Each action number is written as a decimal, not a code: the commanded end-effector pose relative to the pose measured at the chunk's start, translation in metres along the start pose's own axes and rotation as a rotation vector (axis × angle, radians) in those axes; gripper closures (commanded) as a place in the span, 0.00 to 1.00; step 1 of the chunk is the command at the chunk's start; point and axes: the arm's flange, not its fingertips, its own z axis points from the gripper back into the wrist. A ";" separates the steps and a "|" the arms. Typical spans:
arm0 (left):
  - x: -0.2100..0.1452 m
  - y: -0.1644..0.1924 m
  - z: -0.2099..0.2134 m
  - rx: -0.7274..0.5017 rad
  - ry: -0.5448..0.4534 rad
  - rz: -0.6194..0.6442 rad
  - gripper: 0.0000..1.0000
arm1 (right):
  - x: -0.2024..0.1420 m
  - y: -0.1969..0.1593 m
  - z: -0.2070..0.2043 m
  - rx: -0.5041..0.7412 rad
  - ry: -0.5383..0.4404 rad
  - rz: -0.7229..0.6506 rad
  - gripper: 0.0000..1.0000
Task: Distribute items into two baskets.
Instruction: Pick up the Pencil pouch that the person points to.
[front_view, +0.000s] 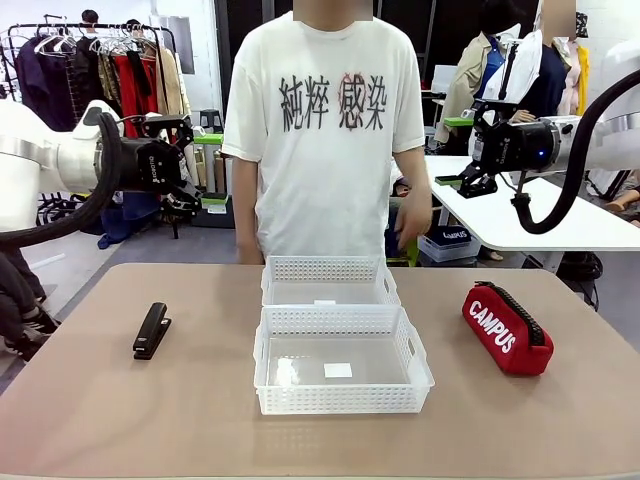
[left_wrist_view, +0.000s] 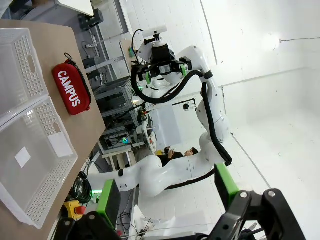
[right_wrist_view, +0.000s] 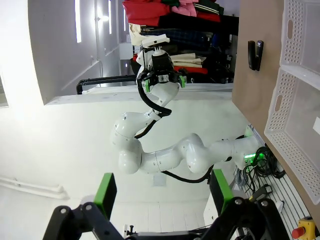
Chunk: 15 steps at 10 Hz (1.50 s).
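Two white lattice baskets sit touching end to end at mid-table, the near basket (front_view: 340, 398) in front of the far basket (front_view: 330, 268). On the table (front_view: 120, 420), the black stapler (front_view: 151, 330) lies left of them and the red CAMPUS pouch (front_view: 506, 329) right. The left gripper (left_wrist_view: 167, 200) and right gripper (right_wrist_view: 162, 195) hang raised at either side, jaws spread wide, holding nothing.

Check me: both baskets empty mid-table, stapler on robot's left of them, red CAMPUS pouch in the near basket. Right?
Wrong on the pouch: it lies on the table, to the robot's right of the near basket, not in it; the front view shows this. Both it and the far basket are empty, the stapler left of them.
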 end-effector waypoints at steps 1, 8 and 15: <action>-0.001 -0.002 0.001 0.004 0.002 -0.006 0.00 | -0.001 0.001 0.000 0.003 -0.002 -0.006 0.00; -0.001 -0.002 0.001 0.004 0.002 -0.006 0.00 | -0.001 0.001 0.000 0.003 -0.002 -0.006 0.00; -0.001 -0.002 0.001 0.004 0.002 -0.006 0.00 | -0.001 0.001 0.000 0.003 -0.002 -0.006 0.00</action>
